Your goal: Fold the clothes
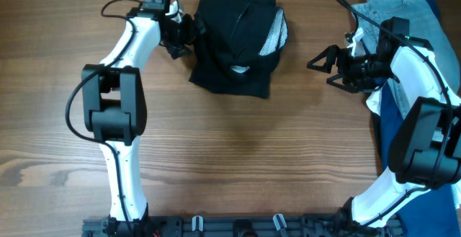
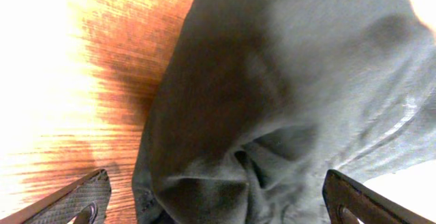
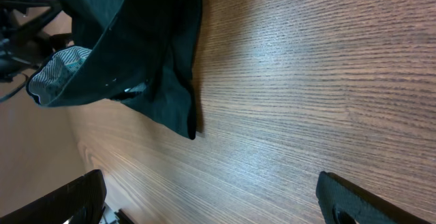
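1. Garment position: we find the black garment [image 1: 234,46] in a folded bundle at the far middle of the surface [image 1: 252,158]. It has a small white label [image 1: 239,69] near its front edge and a pale striped lining [image 1: 274,35] showing on its right side.
2. Left jaws: on the left arm [image 1: 126,57] we see them spread wide, just beside the garment's left edge. In the left wrist view the two fingers [image 2: 75,200] sit at opposite lower corners. The dark, creased cloth [image 2: 286,94] fills the space ahead of and between them, and neither finger pinches it.
3. Right jaws: on the right arm [image 1: 414,78] we see them spread too and holding nothing. They point toward the garment from its right and are well apart from it. In the right wrist view the fingers [image 3: 368,197] frame bare wood, with the garment's corner [image 3: 150,54] lying farther off.
4. Surface: we note brown wood grain and a dark rail [image 1: 238,226] with clamps along the near edge.
5. Surroundings: light blue jeans [image 1: 392,3] lie at the far right corner, and dark blue fabric [image 1: 385,125] lies beneath the right arm. We cannot make out the room beyond the surface.
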You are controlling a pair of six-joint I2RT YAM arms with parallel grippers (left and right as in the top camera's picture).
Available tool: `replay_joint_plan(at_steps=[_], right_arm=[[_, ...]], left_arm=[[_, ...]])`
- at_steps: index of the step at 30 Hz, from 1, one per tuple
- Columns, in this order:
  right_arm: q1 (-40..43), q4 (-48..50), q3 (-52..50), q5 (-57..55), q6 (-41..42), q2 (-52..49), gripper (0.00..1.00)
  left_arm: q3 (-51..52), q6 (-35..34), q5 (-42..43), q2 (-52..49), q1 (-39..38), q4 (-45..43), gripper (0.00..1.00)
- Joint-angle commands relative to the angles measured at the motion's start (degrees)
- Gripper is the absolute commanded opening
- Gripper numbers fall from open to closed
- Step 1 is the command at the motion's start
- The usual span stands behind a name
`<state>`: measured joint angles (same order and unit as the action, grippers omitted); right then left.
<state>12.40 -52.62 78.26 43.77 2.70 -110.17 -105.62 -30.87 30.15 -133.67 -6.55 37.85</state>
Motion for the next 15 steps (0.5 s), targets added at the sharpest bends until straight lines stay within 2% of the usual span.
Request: replay_joint_plan(at_steps=[1,7,11,15], right_arm=[[-0.24,1.36,1.25,3.98,-1.95,1.42,1.0],[-3.43,7.5,1.25,8.22,-0.2,0.92,1.0],[-7.17,12.85,1.22,7.72,4.48,-1.05,1.0],[-10.78,17.59,1.22,7.37,10.82,-5.84,1.0]], left_arm=[[0.61,0.87,3.89,4.94,-0.09,-1.05,1.0],[0.61,0.9,3.93,9.25,0.31,0.85,1.0],[0.61,0.9,4.17,12.26,0.35,3.65,1.0],[0.61,0.9,10.8,14.01,0.28,6.32,1.0]])
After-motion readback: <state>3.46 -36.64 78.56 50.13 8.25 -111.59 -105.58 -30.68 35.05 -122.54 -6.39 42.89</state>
